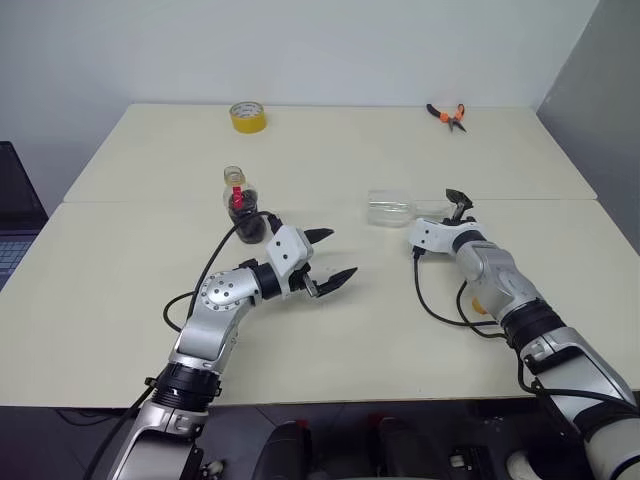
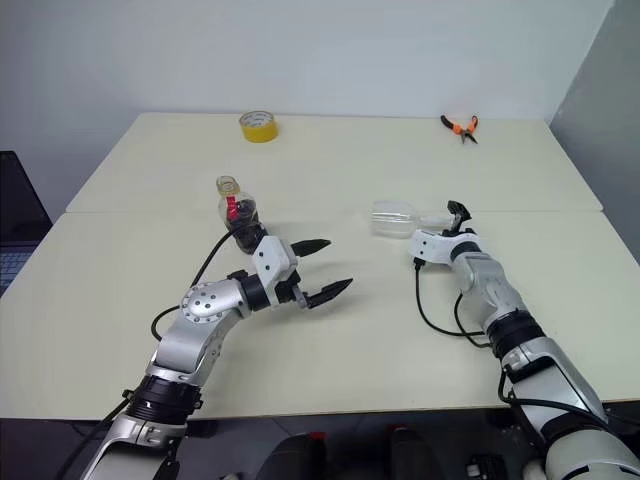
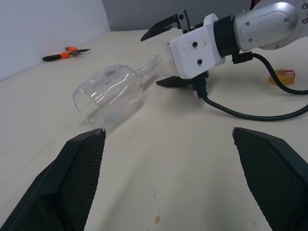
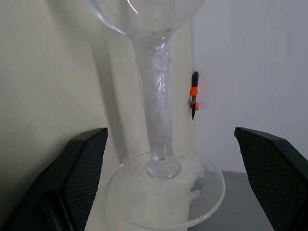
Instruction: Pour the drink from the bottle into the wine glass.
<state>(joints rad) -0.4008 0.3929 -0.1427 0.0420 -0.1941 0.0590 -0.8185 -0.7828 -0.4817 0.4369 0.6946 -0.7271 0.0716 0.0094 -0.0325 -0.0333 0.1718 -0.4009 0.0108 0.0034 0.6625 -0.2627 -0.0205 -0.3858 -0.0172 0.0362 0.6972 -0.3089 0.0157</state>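
Step in hand: no pouring possible here — the wine glass lies on its side on the tabletop, so by my reading the job right now is getting it upright.
Right end effector: fingers spread wide, one above and one below the stem, right at the foot end; nothing pinched.
Left end effector: also spread wide and empty, hovering just at 5 o'clock of the bottle, aimed across towards the glass.
Wine glass, where: right of centre on the tabletop, at about 3 o'clock from the bottle and well apart from it.
Wine glass, axis: long axis runs level, side to side; bowl mouth points towards 9 o'clock, foot towards 3 o'clock, at the right end effector.
Bottle, where: left of centre, standing upright, neck up, the drink dark in its lower body.
Next move calls for: I'd say closing on the stem squarely, then swinging the foot down flat without letting the smooth stem slip.
Far edge: tape roll at 12 o'clock of the bottle, pliers near the far right corner, both well clear.
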